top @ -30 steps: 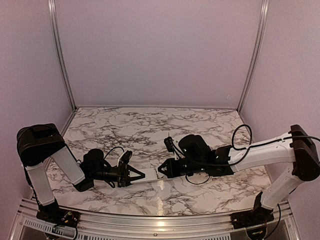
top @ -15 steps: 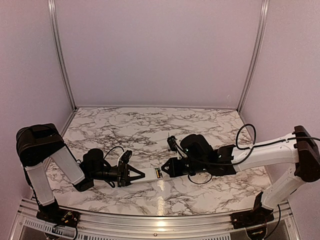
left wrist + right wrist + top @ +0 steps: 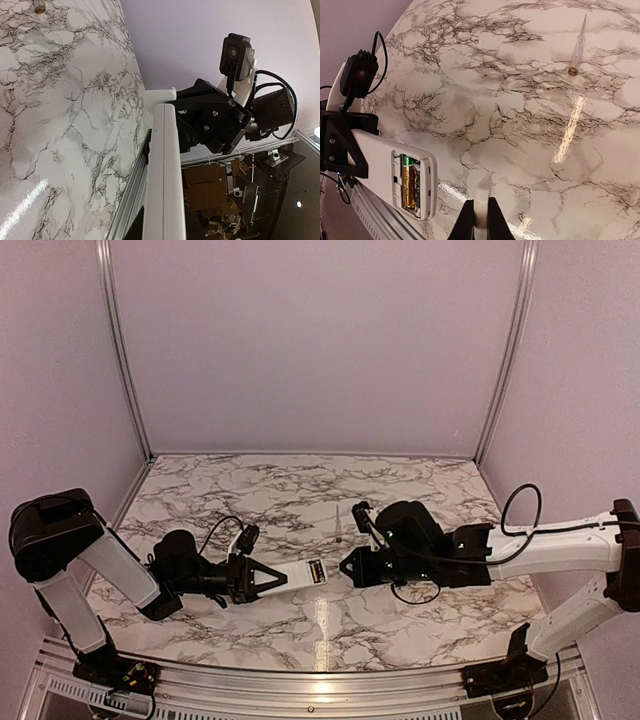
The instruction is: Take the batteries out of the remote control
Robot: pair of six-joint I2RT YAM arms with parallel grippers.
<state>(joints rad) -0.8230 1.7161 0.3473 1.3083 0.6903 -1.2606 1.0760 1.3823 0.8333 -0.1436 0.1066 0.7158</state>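
My left gripper (image 3: pixel 262 578) is shut on one end of the white remote control (image 3: pixel 298 573) and holds it level, well above the table. The remote's battery bay is open at its free end. Two batteries (image 3: pixel 410 183), one orange-gold and one dark, lie side by side in it; they also show in the top view (image 3: pixel 316 571). My right gripper (image 3: pixel 350 567) is a short way right of the remote's end. It is shut on a thin white battery cover (image 3: pixel 482 196), held edge-on between its fingers. In the left wrist view the remote (image 3: pixel 164 170) runs up from my jaws.
A long thin grey rod (image 3: pixel 578 46) with a brass tip lies on the marble table (image 3: pixel 400 490) behind the grippers, also in the top view (image 3: pixel 340 523). The table's metal front rail (image 3: pixel 320 680) runs close below both arms. Walls enclose the back and sides.
My right gripper has drawn back to the right from the remote with the white cover in it, and the battery bay now shows open. The left arm rose slightly.
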